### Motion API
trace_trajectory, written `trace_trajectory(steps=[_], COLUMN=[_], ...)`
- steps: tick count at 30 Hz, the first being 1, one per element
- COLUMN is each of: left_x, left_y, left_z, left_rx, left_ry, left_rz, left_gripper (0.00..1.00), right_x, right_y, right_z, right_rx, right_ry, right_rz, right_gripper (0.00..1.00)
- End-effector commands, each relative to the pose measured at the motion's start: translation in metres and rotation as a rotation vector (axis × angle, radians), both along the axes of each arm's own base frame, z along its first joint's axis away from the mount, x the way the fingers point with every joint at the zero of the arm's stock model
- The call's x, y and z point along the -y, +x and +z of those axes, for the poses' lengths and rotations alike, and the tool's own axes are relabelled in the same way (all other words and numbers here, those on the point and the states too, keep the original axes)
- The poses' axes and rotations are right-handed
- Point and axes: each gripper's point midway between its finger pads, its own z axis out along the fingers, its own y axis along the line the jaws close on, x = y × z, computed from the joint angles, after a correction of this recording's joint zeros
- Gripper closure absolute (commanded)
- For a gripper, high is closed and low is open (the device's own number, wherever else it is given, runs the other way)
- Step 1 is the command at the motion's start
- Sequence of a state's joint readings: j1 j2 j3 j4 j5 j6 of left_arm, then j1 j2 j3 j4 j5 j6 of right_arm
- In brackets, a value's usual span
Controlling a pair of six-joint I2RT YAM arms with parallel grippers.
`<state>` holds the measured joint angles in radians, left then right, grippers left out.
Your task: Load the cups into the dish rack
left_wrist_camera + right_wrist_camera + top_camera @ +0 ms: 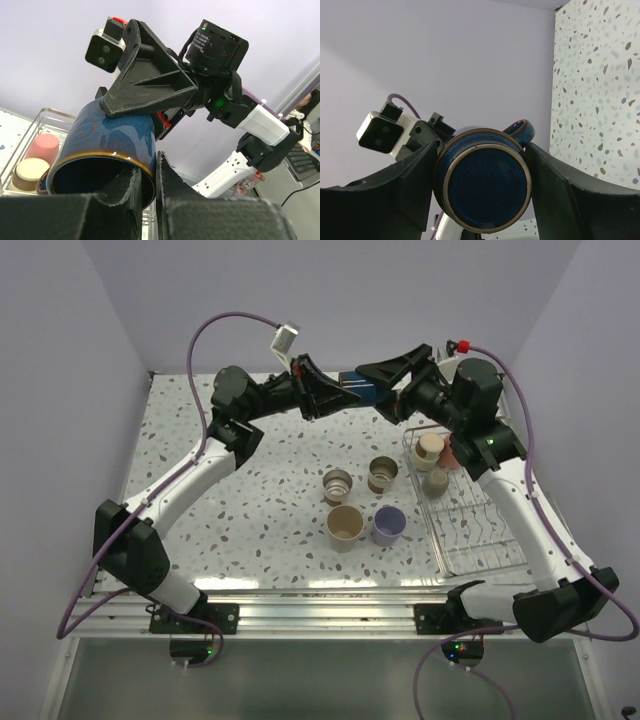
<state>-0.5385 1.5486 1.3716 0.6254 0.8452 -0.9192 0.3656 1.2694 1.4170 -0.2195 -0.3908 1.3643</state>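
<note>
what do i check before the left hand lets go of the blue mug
1. Fingers of the right hand against both sides of the blue mug: ok.
2. That grip firm enough to bear the mug alone: cannot tell.
3. Mug's rim pinched by the left hand: ok.
4. Bare space in the near half of the dish rack: ok.

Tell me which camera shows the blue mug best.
Left wrist camera: the blue mug shows its side, rim and dark inside up close. Right wrist shows only its base and handle; the top camera, just a small blue patch.
</note>
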Motion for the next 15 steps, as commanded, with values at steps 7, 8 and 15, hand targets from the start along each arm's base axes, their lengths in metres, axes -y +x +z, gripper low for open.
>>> trace_trajectory(steps=[7,8,15], left_x=[0.000,0.000,-0.005], left_y=[0.003,0.003,0.004], left_z=[0.003,0.001,-0.006], left_rx=[0.027,0.015,0.008], left_ry=[0.040,0.051,0.086], left_rz=[0.077,0.079,0.111], left_gripper=[0.53,0.48,0.27], right_x=[-0.003,0.001,0.010], right_y=[-0.023,-0.022,-0.020], right_z=[0.022,0.023,0.015], right_rx=[0.084,0.092,0.079], right_ry=[-0.016,-0.030,-0.098], right_rz=[0.029,0.012,-0.041], right_gripper=[1.00,1.00,1.00])
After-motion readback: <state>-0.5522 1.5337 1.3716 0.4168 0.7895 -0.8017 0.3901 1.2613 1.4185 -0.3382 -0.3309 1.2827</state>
